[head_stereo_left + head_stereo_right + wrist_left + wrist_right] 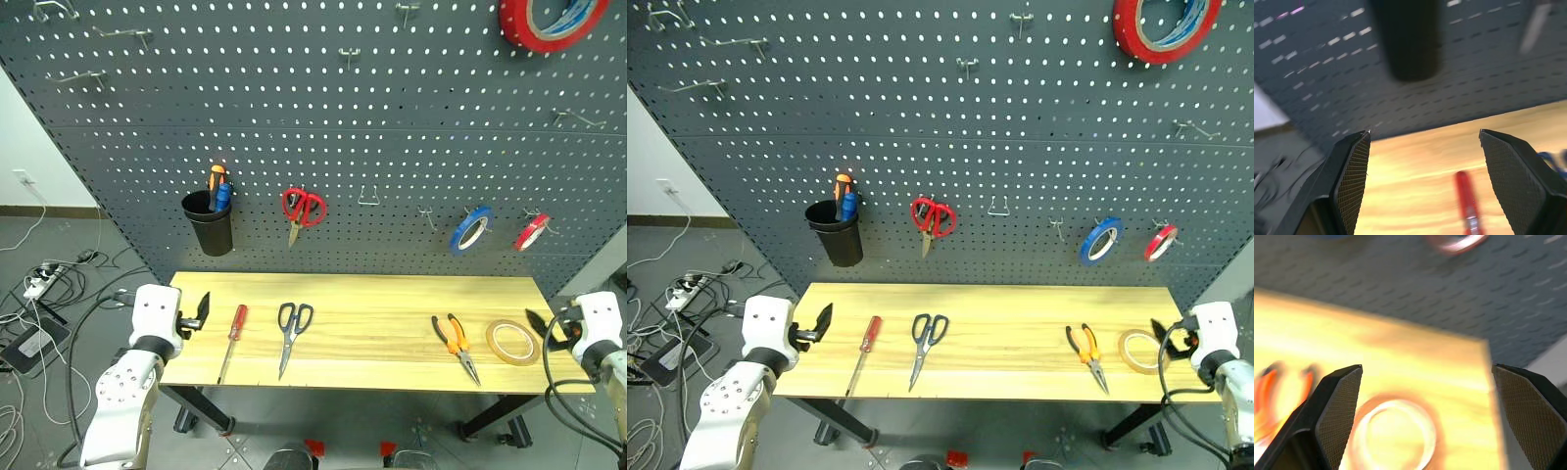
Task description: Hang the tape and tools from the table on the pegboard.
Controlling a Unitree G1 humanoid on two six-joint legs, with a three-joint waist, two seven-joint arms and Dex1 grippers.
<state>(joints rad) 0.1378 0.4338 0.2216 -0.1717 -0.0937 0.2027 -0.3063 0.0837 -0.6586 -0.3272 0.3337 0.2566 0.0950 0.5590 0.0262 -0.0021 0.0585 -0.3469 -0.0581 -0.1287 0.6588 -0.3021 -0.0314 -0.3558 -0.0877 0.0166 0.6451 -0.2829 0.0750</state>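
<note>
At the left end of the long pale yellow wood-plank table (372,294), the left gripper (201,311) is seen with its two black fingers spread wide and nothing between them, just off the table's left edge. On the table, nearest that left end, the slim red-handled screwdriver (233,336) is laid with its handle toward the large dark grey perforated pegboard (323,127) and its shaft toward the front edge. Just to the right of it on the table, the steel scissors with dark blue-black handles (291,332) are lying closed, handles toward the pegboard. Farther right on the table, well apart from the scissors, the small pliers with orange-and-black handles (455,343) are resting with the nose pointing to the front edge. Just beside them, near the table's right end, the thin yellow-tan ring of tape (513,342) is lying flat. At the table's right edge, the right gripper (541,327) is held with its fingers wide apart and empty, close to the tape ring but apart from it. Above the table, a black plastic cup (210,222), red-handled scissors (303,209), a blue tape roll (471,229) and a small red tape roll (532,232) are hung on the pegboard.
</note>
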